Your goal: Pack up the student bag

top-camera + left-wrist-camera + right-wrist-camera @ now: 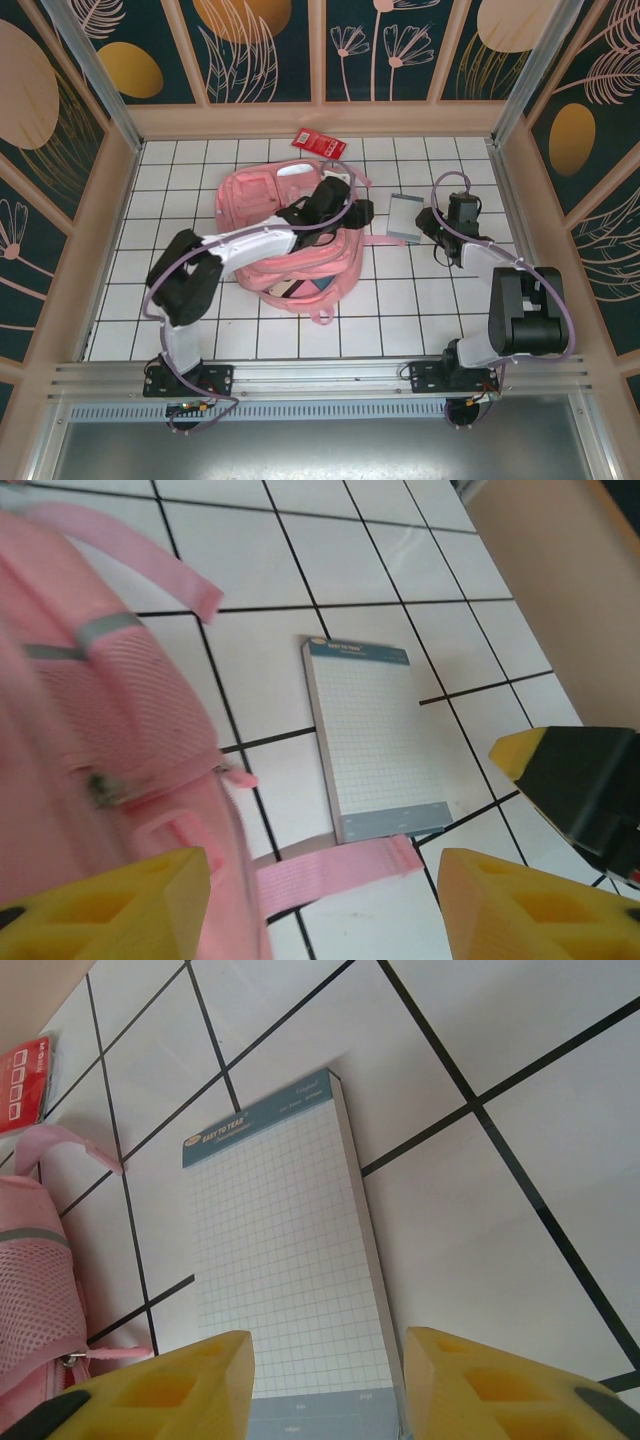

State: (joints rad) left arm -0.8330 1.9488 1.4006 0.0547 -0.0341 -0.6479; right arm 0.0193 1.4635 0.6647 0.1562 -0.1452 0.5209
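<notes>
Left pincer [325, 900]: mine, released; its yellow tips stand wide at the bottom of the left wrist view with nothing between them. In the top view it hangs over the bag's right side.
Student bag [255, 200]: lying flat mid-counter [180, 190], left of the pad; its mesh side pocket sits at the left edge of both wrist views.
Loose strap [335, 875]: runs from the bag across the tiles to the pad's near corner. I cannot tell if it touches.
Red packet [318, 143]: upper centre, just beyond the bag, near the back wall.
Notepad [285, 1250]: flat on the tiles, just right of the bag and apart from it.
Right pincer [330, 1380]: mine, released; tips spread above the pad's near end, with no contact that I can see.
Pad grasp: I judge this the step in hand. The pad is thin and lies flush, so I should straddle its long edges, come down squarely and close gently, so the sheets don't buckle.
Strap risk: pinching at that near corner could catch the strap, so I would grip higher up the pad.
Right wall [515, 190]: close beside my right arm, with little room to swing outward.
Open tiles: bare squares lie between pad and bag and at lower centre, so I would lift first, then carry leftward.
</notes>
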